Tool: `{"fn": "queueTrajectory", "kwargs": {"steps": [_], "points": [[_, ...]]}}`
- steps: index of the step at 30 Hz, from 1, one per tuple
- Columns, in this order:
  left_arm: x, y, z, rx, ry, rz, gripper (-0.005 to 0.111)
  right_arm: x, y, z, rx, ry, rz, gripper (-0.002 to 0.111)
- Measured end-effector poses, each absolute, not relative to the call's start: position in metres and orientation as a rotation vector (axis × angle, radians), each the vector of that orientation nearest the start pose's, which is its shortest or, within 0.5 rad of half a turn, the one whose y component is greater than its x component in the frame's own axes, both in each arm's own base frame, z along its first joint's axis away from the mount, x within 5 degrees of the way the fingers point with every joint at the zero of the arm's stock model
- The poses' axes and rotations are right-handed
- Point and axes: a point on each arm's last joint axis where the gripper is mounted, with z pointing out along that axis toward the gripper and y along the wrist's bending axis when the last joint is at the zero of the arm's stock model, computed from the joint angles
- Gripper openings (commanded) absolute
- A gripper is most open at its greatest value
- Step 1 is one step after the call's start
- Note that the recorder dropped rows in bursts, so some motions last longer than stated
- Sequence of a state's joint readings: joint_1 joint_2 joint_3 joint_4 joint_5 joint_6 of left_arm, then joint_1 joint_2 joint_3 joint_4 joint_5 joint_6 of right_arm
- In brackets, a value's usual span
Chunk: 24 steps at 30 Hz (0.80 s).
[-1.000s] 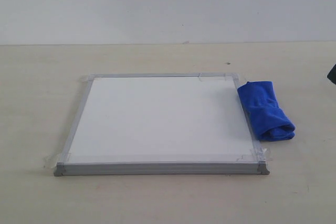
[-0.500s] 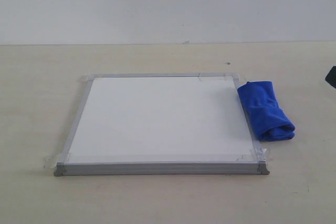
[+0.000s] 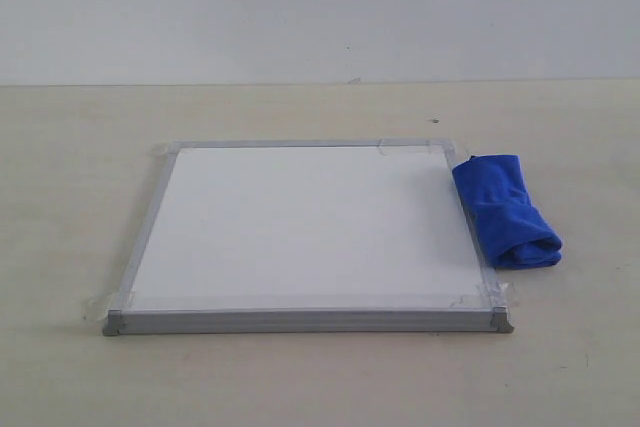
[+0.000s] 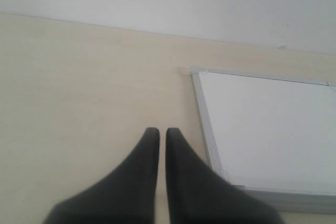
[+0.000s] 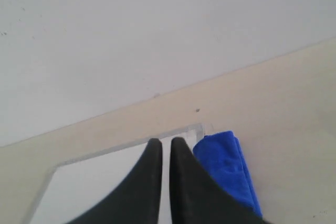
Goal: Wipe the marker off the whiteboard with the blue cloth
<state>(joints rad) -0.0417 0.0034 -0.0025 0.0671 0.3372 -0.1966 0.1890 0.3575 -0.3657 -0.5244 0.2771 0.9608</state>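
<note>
Left gripper [image 4: 161, 131] and right gripper [image 5: 166, 141] each show dark fingers pressed nearly together, holding nothing. The flat white board with a silver aluminium frame [image 3: 300, 232] lies bare; no marker squiggle shows, so wiping looks finished, or the line is too faint to see. The bunched royal-blue microfibre cloth [image 3: 503, 211] rests against its three o'clock edge, ungripped; open beige tabletop [image 3: 70, 167] surrounds both.

Your left gripper [image 4: 163, 131] and right gripper [image 5: 166, 141] each hang with dark fingers pressed almost together (just a thin slit between), holding nothing.
</note>
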Motion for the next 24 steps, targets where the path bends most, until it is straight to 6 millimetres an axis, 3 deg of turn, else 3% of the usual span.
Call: {"fn": "queueTrajectory", "kwargs": {"steps": [8,17,24], "points": [[0.054,0.000,0.183,-0.099,1.819,-0.104,0.004,0.059,-0.003,0.287,0.323,1.601,0.354,0.001],[0.054,0.000,0.183,-0.099,1.819,-0.104,0.004,0.053,0.004,0.242,0.221,1.516,0.428,0.001],[0.054,0.000,0.183,-0.099,1.819,-0.104,0.004,0.056,0.007,0.212,0.155,1.522,0.369,0.001]]}}
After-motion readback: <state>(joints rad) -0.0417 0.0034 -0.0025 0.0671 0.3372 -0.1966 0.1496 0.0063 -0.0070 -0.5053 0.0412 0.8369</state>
